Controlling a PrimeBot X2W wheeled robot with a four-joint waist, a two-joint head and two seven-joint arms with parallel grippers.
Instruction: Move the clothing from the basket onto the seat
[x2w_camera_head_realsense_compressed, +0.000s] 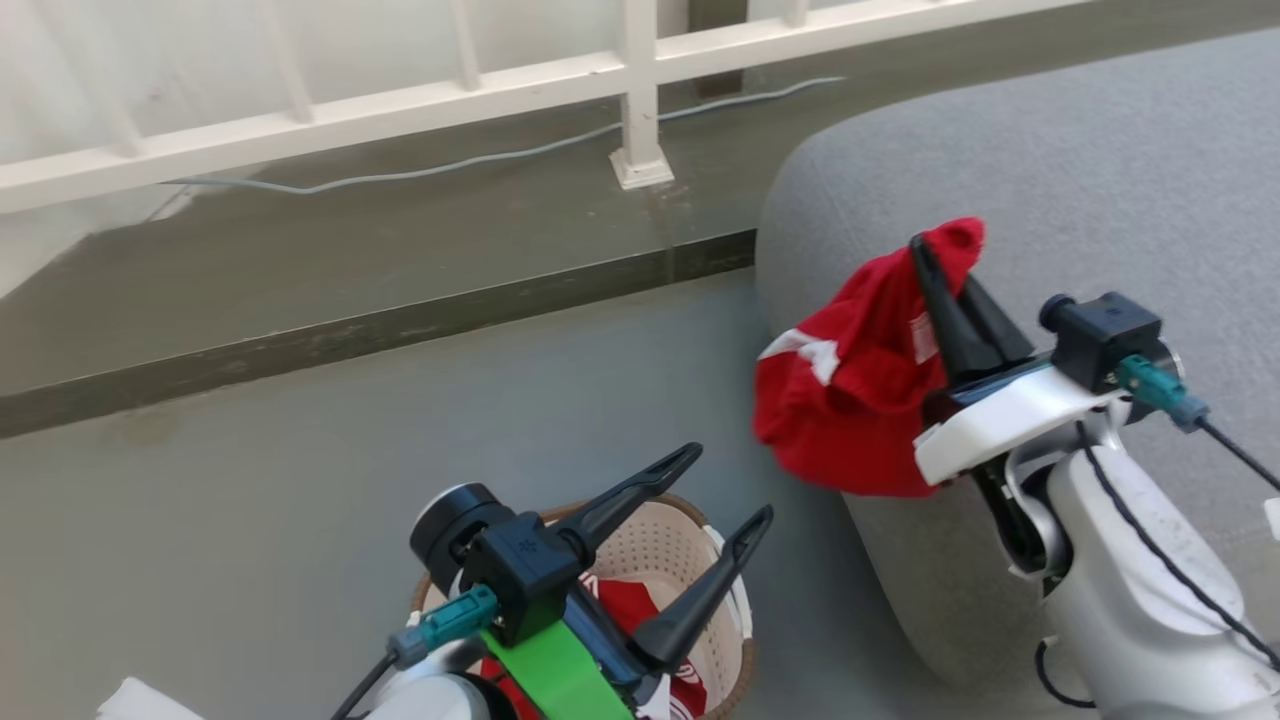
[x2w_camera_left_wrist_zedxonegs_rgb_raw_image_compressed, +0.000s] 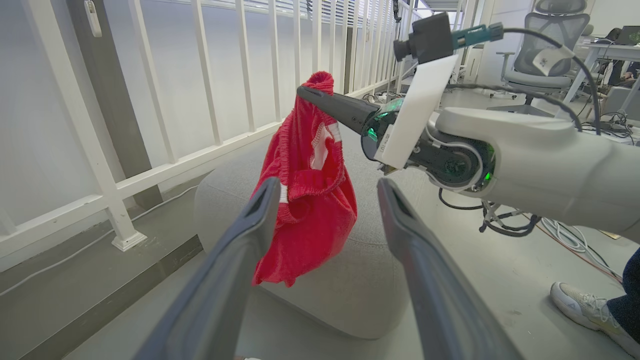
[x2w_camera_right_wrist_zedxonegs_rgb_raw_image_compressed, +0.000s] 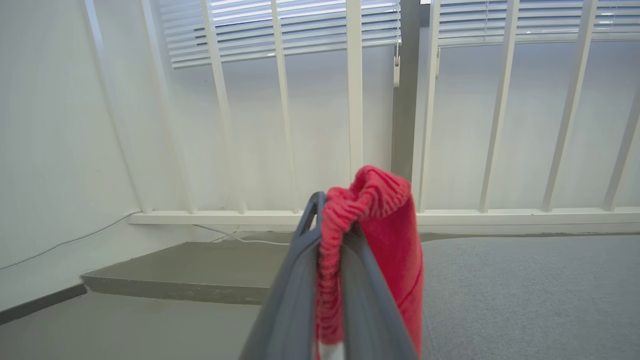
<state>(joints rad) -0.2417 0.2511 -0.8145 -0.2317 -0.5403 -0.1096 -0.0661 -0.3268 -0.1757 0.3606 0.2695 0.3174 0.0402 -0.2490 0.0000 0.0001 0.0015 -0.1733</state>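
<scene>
- Left pincer (x2w_camera_head_realsense_compressed: 732, 481), closest to the head camera at the bottom edge, has its two dark fingers spread wide with nothing between them. It hovers just above the basket (x2w_camera_head_realsense_compressed: 670, 545).
- That basket stands on the grey floor (x2w_camera_head_realsense_compressed: 300, 480), near the rounded side of the seat (x2w_camera_head_realsense_compressed: 1100, 180).
- One red garment (x2w_camera_head_realsense_compressed: 630, 605) with white markings lies inside the basket, partly hidden by the left arm.
- Right pincer (x2w_camera_head_realsense_compressed: 935, 270) is clamped shut on the bunched edge of the other red garment (x2w_camera_head_realsense_compressed: 860, 390), which hangs in a loose bundle from the fingertips.
- This hanging bundle dangles at the seat's left edge, clear of the floor. Whether it touches the cushion cannot be told.
- Behind, a white railing (x2w_camera_head_realsense_compressed: 640, 90) stands on a raised ledge, with a pale cable (x2w_camera_head_realsense_compressed: 450, 165) running along it.
- In the left wrist view, a person's shoe (x2w_camera_left_wrist_zedxonegs_rgb_raw_image_compressed: 585, 307) rests on the floor beyond the right arm.
</scene>
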